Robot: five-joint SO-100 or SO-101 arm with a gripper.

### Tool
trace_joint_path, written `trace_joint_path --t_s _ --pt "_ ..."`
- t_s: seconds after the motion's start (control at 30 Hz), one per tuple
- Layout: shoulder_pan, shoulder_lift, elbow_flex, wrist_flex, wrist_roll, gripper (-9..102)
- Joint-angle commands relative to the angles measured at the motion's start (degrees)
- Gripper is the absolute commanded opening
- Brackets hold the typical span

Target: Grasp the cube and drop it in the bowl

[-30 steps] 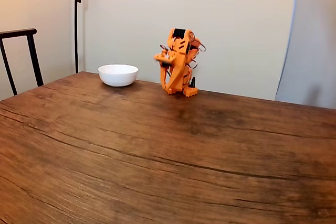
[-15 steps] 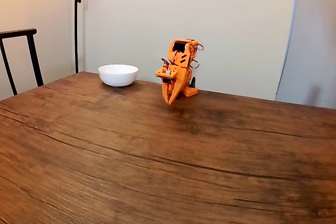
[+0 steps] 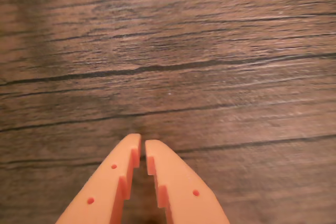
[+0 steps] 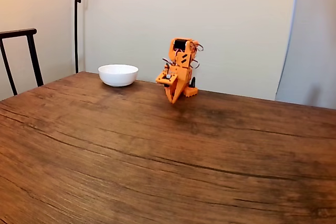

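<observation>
In the fixed view the near stretch of the dark wooden worktop [image 4: 157, 171] runs toward the camera, its grain lines sweeping across from left to right. Farther back, near the far edge, stands the orange arm [image 4: 181, 66], folded over on itself with its hand [image 4: 174, 99] pointing down and slightly toward the camera, tip just above the wood. To its left in that view, apart from it, sits the white bowl [image 4: 118, 74], upright on the worktop close to the far edge. At the left border a dark chair back [image 4: 21, 56] rises beside the worktop, and behind the bowl a thin black lamp pole [image 4: 76, 19] stands against the pale wall [image 4: 236, 24].

In the wrist view the hand [image 3: 143, 139] enters from the bottom edge, its two orange fingers [image 3: 118, 174] drawn narrow with only a thin slit between the tips and nothing held in it. Beyond the tips lies wood grain [image 3: 173, 61]. The cube cannot be made out in either view
</observation>
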Motion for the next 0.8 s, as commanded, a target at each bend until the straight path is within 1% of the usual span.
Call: trace_joint_path --t_s 0.0,0.13,0.3,0.5,0.77 --pt "1.0 -0.4 -4.2 5.6 -0.4 0" --pt "1.8 -0.4 -7.3 7.9 2.8 1" --pt "2.5 1.2 -6.4 7.5 4.7 0" --pt "2.5 15.5 -0.3 9.5 4.8 0" --pt "1.4 14.5 3.4 8.2 4.7 0"
